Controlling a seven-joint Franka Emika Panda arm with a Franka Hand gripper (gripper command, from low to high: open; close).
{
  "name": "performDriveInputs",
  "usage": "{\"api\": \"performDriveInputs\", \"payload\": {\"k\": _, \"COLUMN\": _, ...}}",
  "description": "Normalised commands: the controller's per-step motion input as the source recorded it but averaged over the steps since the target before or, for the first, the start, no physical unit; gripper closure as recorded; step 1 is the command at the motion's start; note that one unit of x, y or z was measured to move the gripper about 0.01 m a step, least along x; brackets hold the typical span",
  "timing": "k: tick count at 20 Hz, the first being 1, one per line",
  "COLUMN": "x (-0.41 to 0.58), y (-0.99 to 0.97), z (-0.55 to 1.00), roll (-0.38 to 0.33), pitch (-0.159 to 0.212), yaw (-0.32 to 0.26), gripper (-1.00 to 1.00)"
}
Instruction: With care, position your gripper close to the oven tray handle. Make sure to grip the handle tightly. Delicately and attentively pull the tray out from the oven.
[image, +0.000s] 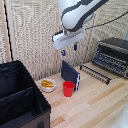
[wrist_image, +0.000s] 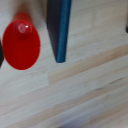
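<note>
In the exterior view my gripper (image: 70, 50) hangs high above the table with its blue-tipped fingers (image: 75, 47) apart and nothing between them. The oven (image: 114, 54) stands at the exterior view's right, against the curtain. The tray (image: 100, 73), a dark wire rack, lies low over the table in front of the oven. The oven tray handle (image: 93, 74) is the thin dark rail along its near edge. The gripper is well above and to the exterior view's left of the handle, over the blue box. The wrist view shows neither fingers, tray nor oven.
An upright dark blue box (image: 70, 72) (wrist_image: 60, 30) stands mid-table under the gripper. A red cup (image: 68, 88) (wrist_image: 21, 44) sits in front of it, beside a white bowl (image: 48, 85) holding something yellow. A big black fabric bin (image: 20, 100) fills the exterior view's lower left.
</note>
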Motion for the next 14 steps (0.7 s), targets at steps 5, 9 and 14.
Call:
{"api": "performDriveInputs", "payload": {"k": 5, "x": -0.189, "y": -0.41, "z": 0.0, "roll": -0.334, "pitch": -0.04, "yaw": 0.102, "gripper": -1.0}}
{"api": "performDriveInputs", "payload": {"k": 9, "x": -0.142, "y": -0.41, "z": 0.0, "roll": -0.329, "pitch": -0.04, "yaw": 0.106, "gripper": -1.0}}
{"api": "performDriveInputs", "payload": {"k": 14, "x": -0.064, "y": -0.46, "z": -0.04, "roll": -0.306, "pitch": -0.041, "yaw": 0.102, "gripper": -1.0}}
